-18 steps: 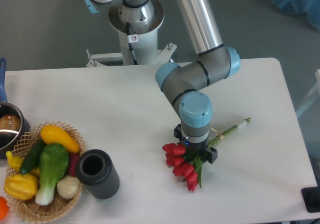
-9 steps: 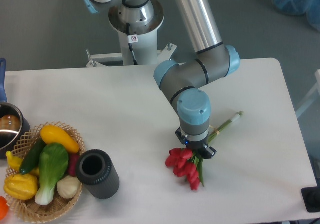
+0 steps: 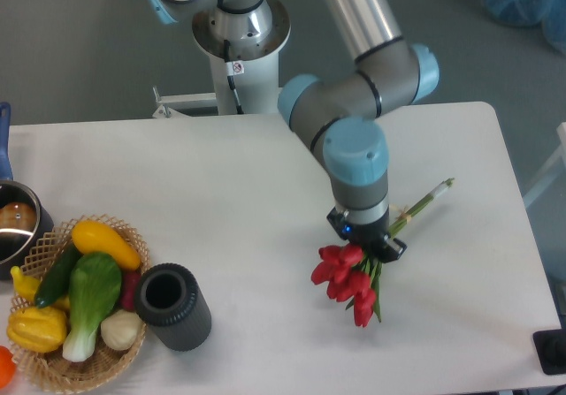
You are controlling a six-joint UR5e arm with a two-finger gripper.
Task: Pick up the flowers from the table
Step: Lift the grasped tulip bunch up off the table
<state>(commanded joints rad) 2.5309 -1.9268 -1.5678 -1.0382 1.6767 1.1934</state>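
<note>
The flowers (image 3: 348, 282) are a small bunch of red tulip buds with green leaves; their thin green stems (image 3: 427, 202) stick out up and to the right. My gripper (image 3: 371, 247) is shut on the flowers where the stems meet the buds and holds them above the white table (image 3: 248, 201). The buds hang below the gripper to the left. The fingers are mostly hidden under the blue wrist and the bunch.
A wicker basket (image 3: 115, 364) of toy vegetables sits at the front left. A black cylinder (image 3: 171, 305) lies beside it. A metal pot (image 3: 16, 227) stands at the left edge. The robot base (image 3: 240, 37) is behind the table.
The gripper closed on the flowers and has risen with them, shifting a little to the right. The bunch now looks lifted off the table.
</note>
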